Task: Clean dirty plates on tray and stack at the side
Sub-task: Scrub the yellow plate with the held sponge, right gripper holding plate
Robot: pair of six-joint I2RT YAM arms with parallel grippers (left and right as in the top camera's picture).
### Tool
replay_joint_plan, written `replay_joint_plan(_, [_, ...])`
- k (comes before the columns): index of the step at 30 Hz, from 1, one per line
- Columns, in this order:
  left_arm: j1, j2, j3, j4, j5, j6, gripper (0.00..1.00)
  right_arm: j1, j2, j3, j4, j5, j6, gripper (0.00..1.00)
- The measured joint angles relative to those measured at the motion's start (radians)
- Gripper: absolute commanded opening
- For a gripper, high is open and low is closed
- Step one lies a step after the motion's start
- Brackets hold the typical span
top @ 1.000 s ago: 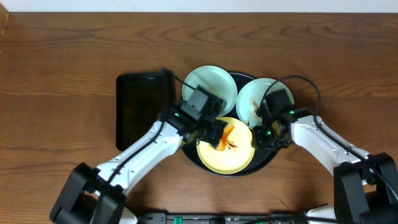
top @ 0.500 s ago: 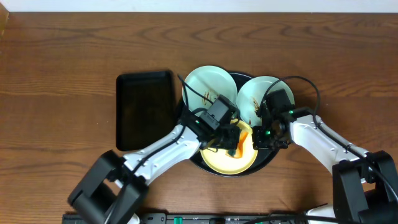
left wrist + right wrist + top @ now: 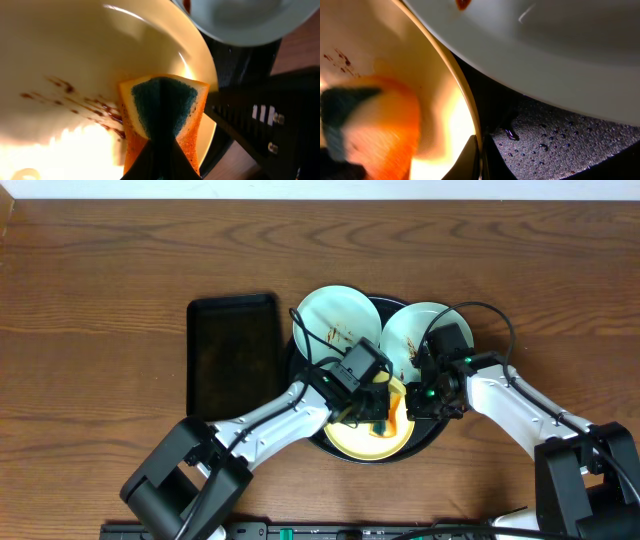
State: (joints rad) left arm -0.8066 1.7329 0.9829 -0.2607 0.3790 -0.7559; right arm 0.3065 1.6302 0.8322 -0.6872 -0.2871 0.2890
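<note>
Three plates lie on the round black tray, which sits about midway along the counter. Two are pale mint-blue and lie side by side on the half toward the far edge: the left mint plate and the right mint plate, each with thin brown smears. One is the yellow plate, on the half toward the near edge, its rim up against the two mint ones.

Both arms meet over the yellow plate. The left end effector is clamped on one orange sponge, whose dark blue-green pad shows between the jaws in the left wrist view; the sponge presses on the plate's inner slope, touching a trail of brown specks. The right end effector is pinched narrow on the yellow plate's right rim, which runs between its jaws in the right wrist view. Water droplets bead on the tray floor there.

One smaller rectangular black tray lies on the counter just beside the round tray's left side.
</note>
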Motion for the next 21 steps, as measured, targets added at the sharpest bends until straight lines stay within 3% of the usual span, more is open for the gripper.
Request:
replay_joint_plan(13, [-0.038, 0.048, 0.002, 0.022, -0.095, 0.053, 0.07, 0.0, 0.0, 0.0, 0.0, 0.0, 0.0, 0.01])
replay_joint_plan(21, [0.092, 0.047, 0.022, -0.064, -0.155, 0.11, 0.08, 0.0, 0.0, 0.0, -0.003, 0.0, 0.0, 0.01])
